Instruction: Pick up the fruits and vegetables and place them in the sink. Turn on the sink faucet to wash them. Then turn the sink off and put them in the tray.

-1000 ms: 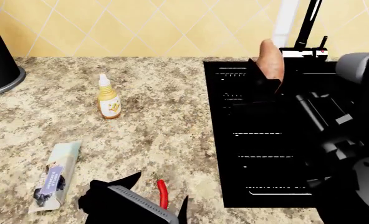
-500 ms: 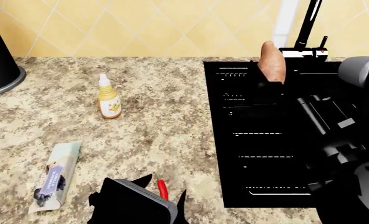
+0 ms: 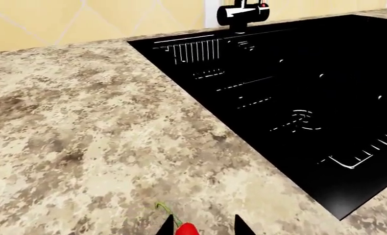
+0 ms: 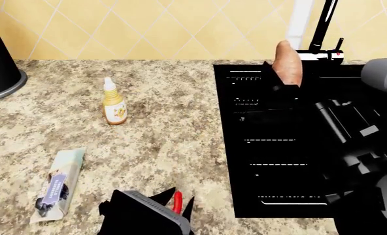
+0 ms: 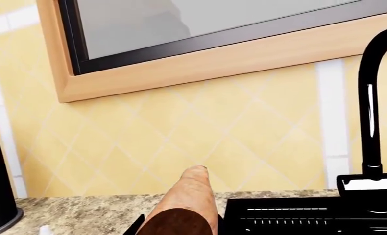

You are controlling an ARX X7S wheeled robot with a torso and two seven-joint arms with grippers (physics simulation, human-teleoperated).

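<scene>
Two hands | right (image 4: 281, 90) grips sweet potato (image 4: 287, 63) | left (image 4: 178, 205) open astride chili pepper (image 4: 178, 201)

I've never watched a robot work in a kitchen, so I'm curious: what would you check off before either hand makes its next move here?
1. Long orange-brown sweet potato held in the right hand: ok, it stands upright between the fingers.
2. Sweet potato over the glossy black sink basin: not yet, it is held up short of it.
3. Left hand around the small red chili pepper: ok, fingertips sit on both sides of it.
4. Chili pepper gripped and lifted: not yet, the fingers are still open around it.
5. Basin free for a drop: ok, nothing lies in the part shown.
6. Tall black faucet off: cannot tell.
</scene>
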